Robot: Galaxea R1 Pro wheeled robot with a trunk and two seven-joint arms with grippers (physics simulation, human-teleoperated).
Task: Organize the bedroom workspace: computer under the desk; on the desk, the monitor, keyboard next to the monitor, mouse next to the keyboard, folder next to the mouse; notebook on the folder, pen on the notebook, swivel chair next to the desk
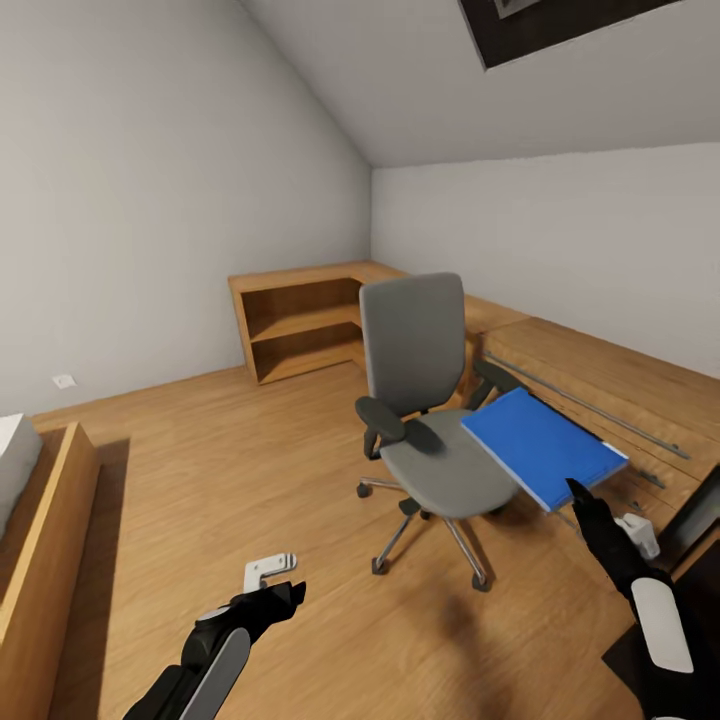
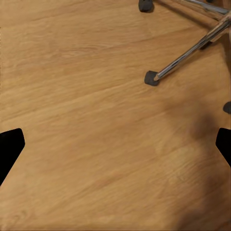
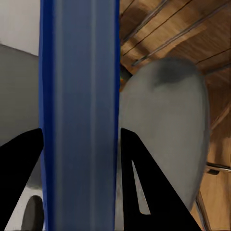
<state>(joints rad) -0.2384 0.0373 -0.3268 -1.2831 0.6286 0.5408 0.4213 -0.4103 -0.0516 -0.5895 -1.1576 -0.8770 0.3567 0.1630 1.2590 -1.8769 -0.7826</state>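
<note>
While the left gripper [image 1: 285, 592] is hanging low over bare floor [image 1: 250, 480] with its fingers spread and nothing between them, the right gripper [image 1: 580, 495] is doing the work: its two fingers are pinching the near edge of the folder [image 1: 540, 445], one on each face. In the right wrist view the folder [image 3: 79, 115] is running straight out from between the black fingers [image 3: 139, 187], so its long axis is lying along the gripper's own reach, away from the palm.

From that grip the blue sheet is sticking out ahead of the hand and is hanging in the air, tilted, its far part over the right edge of the chair [image 1: 430, 400] seat. Whether its underside is touching the seat or armrest I cannot tell. The left gripper is sitting well apart from it, on the other side of the chair base [image 2: 187, 60], so the right arm is plainly the nearer one.

Beyond the folder a low wooden unit [image 1: 600, 380] is lining the wall, with open shelves [image 1: 300, 325] farther off in the corner. A black surface [image 1: 700, 520] is showing just beside the right forearm; if that is the desk, the carry is calling for a swing toward that side, away from the chair.
</note>
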